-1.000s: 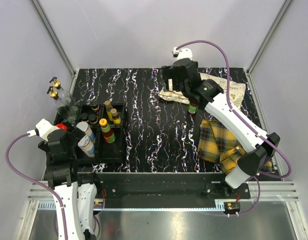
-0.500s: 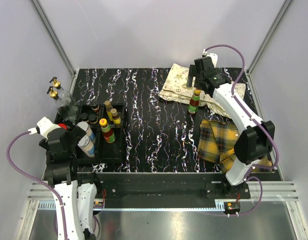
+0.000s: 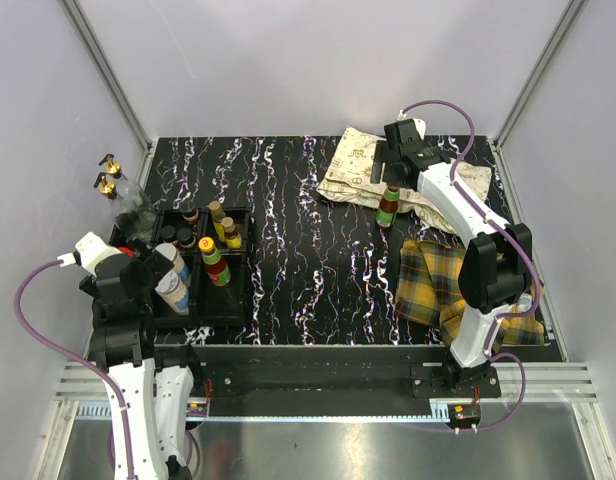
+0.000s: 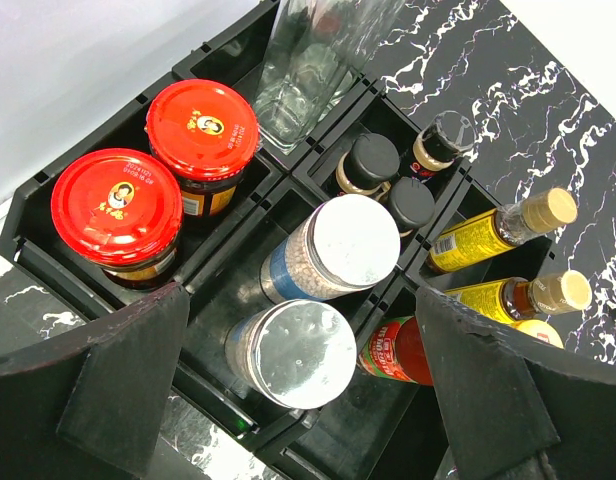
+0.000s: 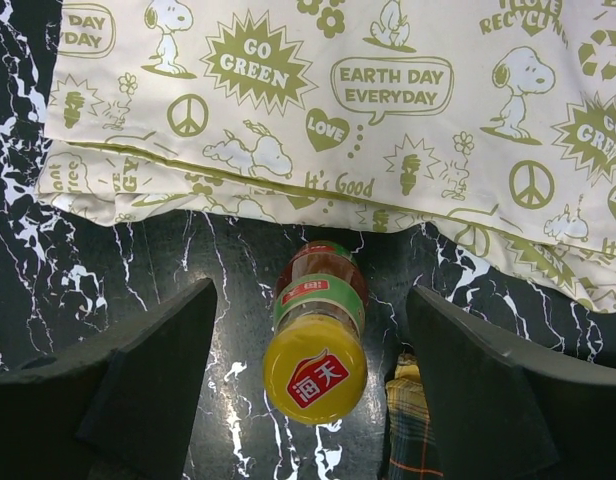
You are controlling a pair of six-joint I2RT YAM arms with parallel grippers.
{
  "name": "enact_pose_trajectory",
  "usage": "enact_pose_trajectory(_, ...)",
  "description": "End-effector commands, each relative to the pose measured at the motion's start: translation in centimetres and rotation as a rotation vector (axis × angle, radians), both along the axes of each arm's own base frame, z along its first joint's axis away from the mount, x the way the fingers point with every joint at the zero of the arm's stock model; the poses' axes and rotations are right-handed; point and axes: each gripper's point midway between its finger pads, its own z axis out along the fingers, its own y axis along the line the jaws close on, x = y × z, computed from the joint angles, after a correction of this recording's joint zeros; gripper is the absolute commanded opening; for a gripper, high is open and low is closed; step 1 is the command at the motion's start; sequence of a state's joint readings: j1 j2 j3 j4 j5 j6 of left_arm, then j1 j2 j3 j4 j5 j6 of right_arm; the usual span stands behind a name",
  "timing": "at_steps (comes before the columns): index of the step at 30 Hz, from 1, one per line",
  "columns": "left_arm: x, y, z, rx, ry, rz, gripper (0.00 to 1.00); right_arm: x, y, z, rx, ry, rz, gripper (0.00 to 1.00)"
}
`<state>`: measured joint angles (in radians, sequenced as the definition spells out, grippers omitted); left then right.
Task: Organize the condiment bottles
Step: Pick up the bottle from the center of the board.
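Yellow cap, green band, red label: this bottle (image 5: 315, 340) stands upright and alone on the black marble table (image 5: 118, 260), at the far right. It is just beside the edge of the cream cloth (image 5: 388, 100) and near the plaid cloth (image 3: 438, 280). Your right claw (image 3: 386, 180) hangs just above it, tilted at a slant. Its two fingers (image 5: 138, 390) stand one on each side of the bottle with a clear gap on both sides, so the claw is open and has hold of nothing. Your left claw (image 4: 306, 400) is spread wide above the tray (image 3: 231, 312) at the near left, and it is also empty. In the tray you can see two red-lidded jars (image 4: 116, 207) side by side at the left and two shakers (image 4: 301, 352) with silver lids in the middle. Some small dark bottles (image 4: 373, 160) stand close together beyond the shakers, and two sauce bottles (image 4: 488, 230) with tan caps lean at the right, with a red-labelled bottle (image 4: 398, 350) near them. A glass bottle (image 4: 308, 60) stands at the far end of the tray — its top is cut off in the wrist view.
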<state>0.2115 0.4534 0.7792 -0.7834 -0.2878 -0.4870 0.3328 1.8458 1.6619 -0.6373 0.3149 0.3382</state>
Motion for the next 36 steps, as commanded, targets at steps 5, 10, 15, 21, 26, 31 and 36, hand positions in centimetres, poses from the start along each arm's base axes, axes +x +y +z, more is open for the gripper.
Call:
enact_pose_trajectory(5, 0.7, -0.1, 2.6, 0.021, -0.085, -0.02, 0.99, 0.8, 0.0, 1.3, 0.017, -0.053, -0.005, 0.74)
enact_pose_trajectory(10, 0.6, 0.1, 3.0, 0.032, -0.089, -0.015, 0.99, 0.6, -0.3, 0.9, -0.001, -0.044, -0.01, 0.66)
enact_pose_trajectory(15, 0.7, 0.0, 2.9, 0.027, -0.087, -0.018, 0.99, 0.1, -0.3, 0.7, 0.0, -0.03, -0.003, 0.62)
enact_pose_trajectory(21, 0.6, 0.0, 2.8, 0.026, -0.091, -0.017, 0.99, -0.5, -0.3, 0.7, 0.003, -0.022, 0.004, 0.5)
enact_pose_trajectory(26, 0.6, 0.0, 2.8, 0.029, -0.09, -0.018, 0.99, -0.7, -0.6, 1.6, -0.003, -0.038, -0.011, 0.14)
enact_pose_trajectory(31, 0.5, -0.1, 2.8, 0.029, -0.088, -0.02, 0.99, -1.1, -0.1, 4.2, -0.086, -0.1, 0.003, 0.0)
enact_pose_trajectory(36, 0.5, -0.1, 2.9, 0.028, -0.095, -0.019, 0.99, -2.6, 3.8, 9.0, -0.22, -0.21, 0.131, 0.0)
